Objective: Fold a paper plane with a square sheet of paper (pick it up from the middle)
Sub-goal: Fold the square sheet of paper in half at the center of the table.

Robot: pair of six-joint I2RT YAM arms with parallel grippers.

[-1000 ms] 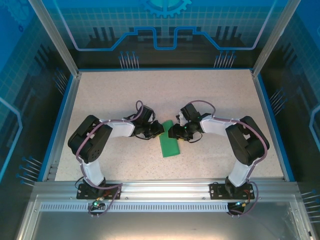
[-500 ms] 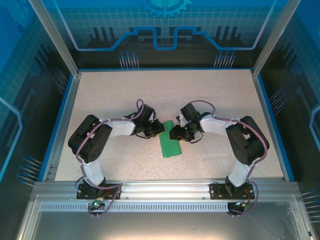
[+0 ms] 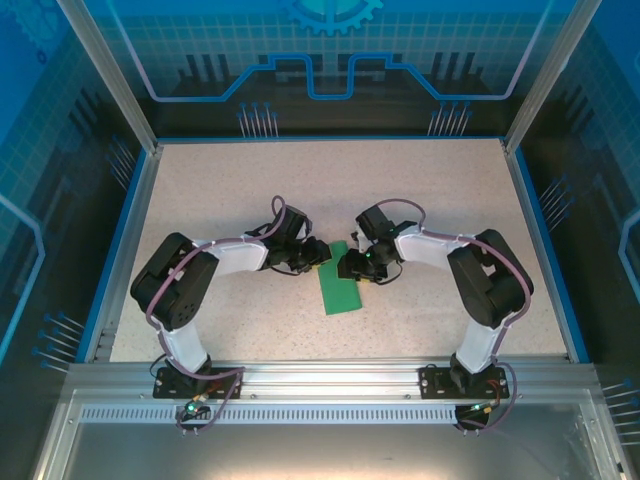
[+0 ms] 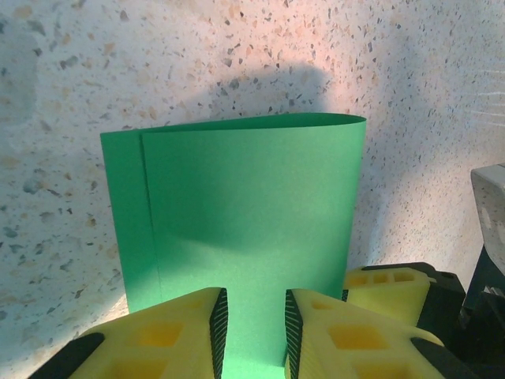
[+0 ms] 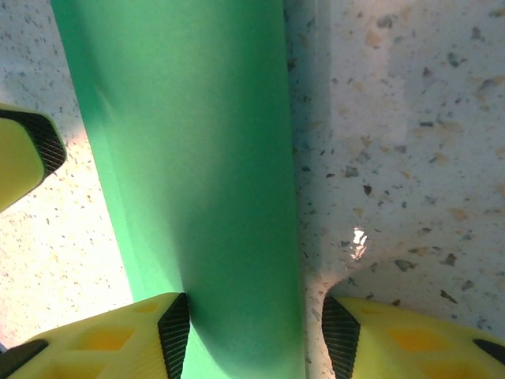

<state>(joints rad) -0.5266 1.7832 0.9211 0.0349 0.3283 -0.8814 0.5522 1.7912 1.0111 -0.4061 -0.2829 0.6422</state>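
Thrice checked, view by view. Found the square sheet of paper (image 3: 338,283) folded over once into a narrow green strip, lying on the speckled table (image 3: 250,190) near its middle, between the two grippers, long sides running near to far with a slight lean to the left at the far end. Noted, in the left wrist view, the under layer peeping out as a thin band along one long side, and the upper layer lifting in a soft curve at its far end rather than pressed flat. Located the left gripper (image 4: 256,320) low over the strip's far left part, with the left arm (image 3: 200,275) bent inward from its base. Recorded its yellow fingers (image 4: 177,335) standing a narrow gap apart, green paper showing through the gap, nothing pinched between the pads. Cannot tell whether the fingertips rest on the sheet or hang just above it. Located the right gripper (image 5: 256,328) opposite, at the strip's right long side, with the right arm (image 3: 480,280) likewise bent inward. Recorded its jaws wider apart and straddling that long edge: one pad at the green surface, the other over bare table just beside the edge. Unable to confirm contact there either. Noted one left-gripper finger at the left margin of the right wrist view, over bare table just beside the strip's other long edge.
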